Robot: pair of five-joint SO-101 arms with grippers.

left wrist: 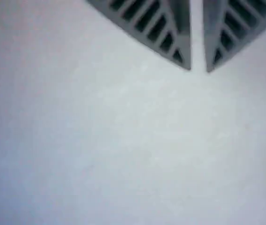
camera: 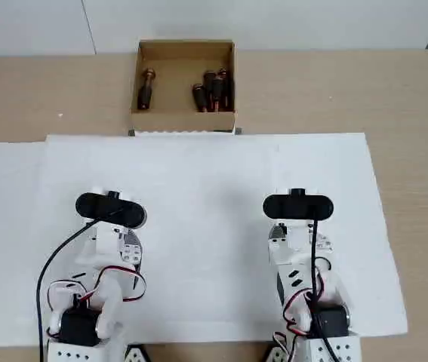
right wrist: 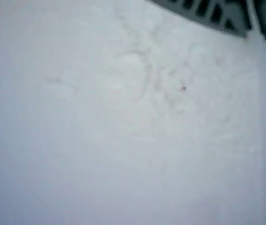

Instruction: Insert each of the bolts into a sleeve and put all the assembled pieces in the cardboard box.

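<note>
Five assembled pcs (camera: 214,90) in cardboard box (camera: 183,121); L claw (left wrist: 198,70), R claw (right wrist: 254,37) both closed over white paper (camera: 214,188).

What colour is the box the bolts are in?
The cardboard box is light brown, clearest in the high view.

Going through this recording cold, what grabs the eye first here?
The open brown cardboard box at the wooden table's far middle holds dark bolt-and-sleeve pieces: one on its left side, a cluster on its right. Nearer, two white robot arms sit side by side over a white paper sheet.
</note>
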